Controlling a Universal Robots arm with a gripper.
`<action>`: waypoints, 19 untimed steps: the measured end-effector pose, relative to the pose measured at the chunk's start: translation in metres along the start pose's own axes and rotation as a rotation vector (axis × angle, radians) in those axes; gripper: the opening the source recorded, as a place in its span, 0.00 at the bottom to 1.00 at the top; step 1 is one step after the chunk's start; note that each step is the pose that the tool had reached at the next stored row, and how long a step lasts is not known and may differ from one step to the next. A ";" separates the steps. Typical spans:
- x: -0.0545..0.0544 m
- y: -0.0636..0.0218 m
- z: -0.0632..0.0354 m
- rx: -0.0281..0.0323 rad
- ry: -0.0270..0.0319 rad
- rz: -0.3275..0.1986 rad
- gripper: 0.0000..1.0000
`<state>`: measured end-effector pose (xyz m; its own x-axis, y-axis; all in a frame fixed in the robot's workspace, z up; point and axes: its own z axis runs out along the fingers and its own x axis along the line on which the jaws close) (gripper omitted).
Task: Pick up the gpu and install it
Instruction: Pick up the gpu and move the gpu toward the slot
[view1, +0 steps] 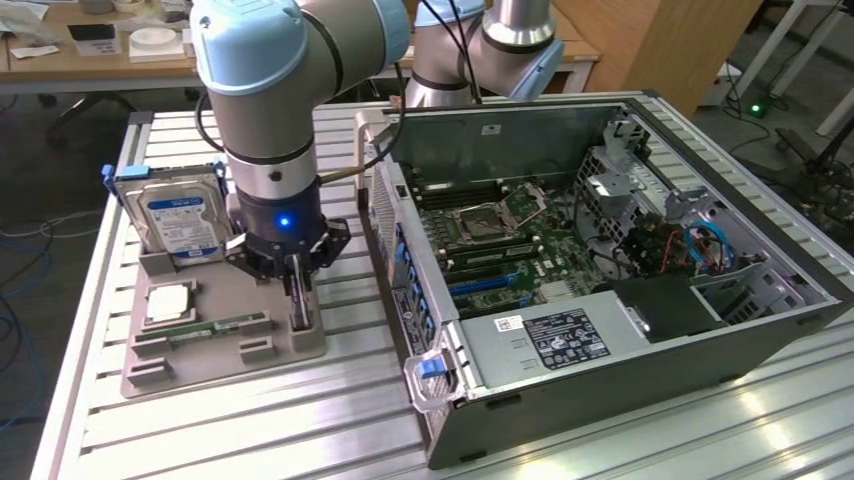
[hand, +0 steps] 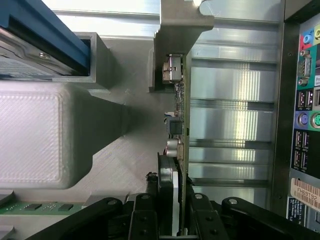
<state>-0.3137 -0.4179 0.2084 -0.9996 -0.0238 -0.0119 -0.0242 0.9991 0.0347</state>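
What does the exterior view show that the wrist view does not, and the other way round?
Exterior view: the arm, the motherboard inside the open case, and the chip lying on the tray.
Wrist view: the case's rear ports and the small parts along the edge of the gpu.
Both: the tool closed on the gpu, which stands upright in the tray, with the hard drive nearby.

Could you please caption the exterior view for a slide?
Gripper at the gpu standing edgewise in the parts tray beside the open case.
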 end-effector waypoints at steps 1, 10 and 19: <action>0.000 0.0000 0.0000 0.0000 0.0000 0.000 0.28; 0.000 0.0003 -0.0088 -0.0007 -0.0001 0.000 0.28; 0.000 0.0011 -0.0306 -0.0008 -0.0001 0.000 0.28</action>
<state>-0.3137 -0.4178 0.2389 -0.9996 -0.0238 -0.0121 -0.0242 0.9991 0.0355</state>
